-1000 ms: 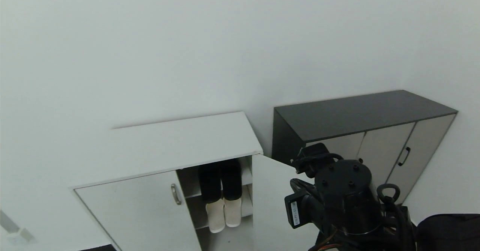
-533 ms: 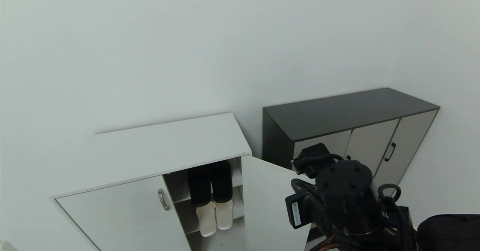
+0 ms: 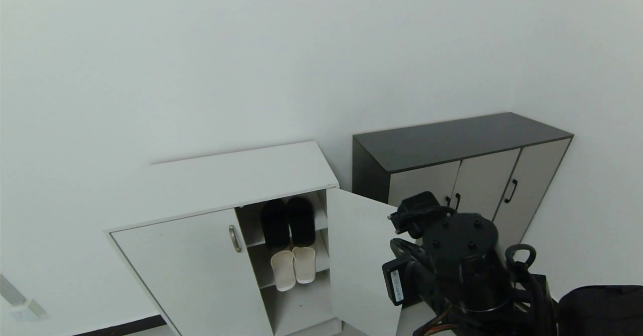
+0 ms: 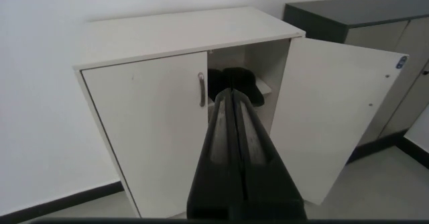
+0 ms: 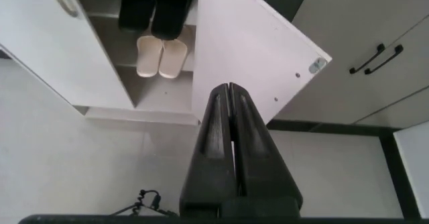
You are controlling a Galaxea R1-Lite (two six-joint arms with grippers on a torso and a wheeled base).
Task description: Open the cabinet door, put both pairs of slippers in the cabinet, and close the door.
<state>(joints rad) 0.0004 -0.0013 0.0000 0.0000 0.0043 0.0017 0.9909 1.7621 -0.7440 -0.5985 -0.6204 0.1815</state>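
Note:
The white cabinet has its right door swung open and its left door shut. Inside, a black pair of slippers lies on the upper shelf and a cream pair of slippers on the shelf below. My left gripper is shut and empty, in front of the cabinet, pointing at the opening. My right gripper is shut and empty too, by the open door's free edge, with the cream slippers and black slippers beyond it.
A dark cabinet with grey doors stands right of the white one, against the wall. Its handles are close to the open door. Light floor lies in front of both cabinets. A black baseboard strip runs at lower left.
The whole head view has shifted, so the camera moved. The slippers and the open door stand as before relative to the cabinet.

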